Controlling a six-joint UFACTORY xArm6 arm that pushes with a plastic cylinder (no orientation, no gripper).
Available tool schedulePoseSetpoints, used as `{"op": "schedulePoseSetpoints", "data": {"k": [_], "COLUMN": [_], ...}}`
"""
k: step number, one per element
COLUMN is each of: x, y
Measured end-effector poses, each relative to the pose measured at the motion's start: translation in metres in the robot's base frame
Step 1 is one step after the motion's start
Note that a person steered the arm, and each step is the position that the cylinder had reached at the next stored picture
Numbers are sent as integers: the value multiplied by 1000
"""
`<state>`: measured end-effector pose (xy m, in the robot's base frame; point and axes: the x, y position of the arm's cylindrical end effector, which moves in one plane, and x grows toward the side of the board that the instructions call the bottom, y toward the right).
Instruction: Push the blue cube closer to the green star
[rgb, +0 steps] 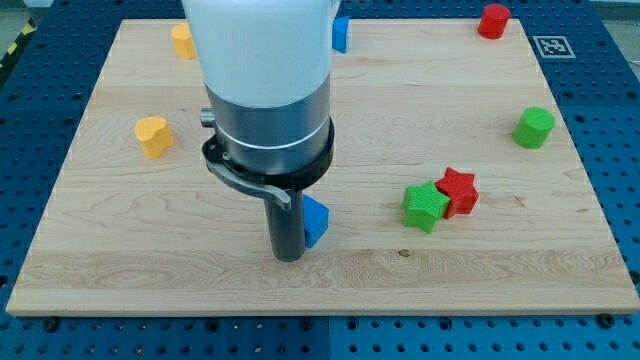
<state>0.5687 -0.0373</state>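
Wooden board (120, 270) lay mostly bare, my tip (288, 257) touched the blue cube's (315, 221) left side near the bottom edge, no jaws, nothing held, open board between cube and green star (425, 206), red star (459, 192) touching it.

- You had a pale wooden board (120, 250) carrying the blocks.
- Green star (425, 206) touched red star (459, 192); blue cube (315, 220) lay well left of them.
- Yellow heart-like block (153, 136) sat near the view's left.

Bare board lies between blue cube (315, 220) and green star (425, 206); nothing blocks it.
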Motion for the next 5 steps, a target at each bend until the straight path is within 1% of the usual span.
{"op": "schedulePoseSetpoints", "data": {"k": [2,4,5], "x": [-23,-34,-41], "y": [0,-11,-7]}}
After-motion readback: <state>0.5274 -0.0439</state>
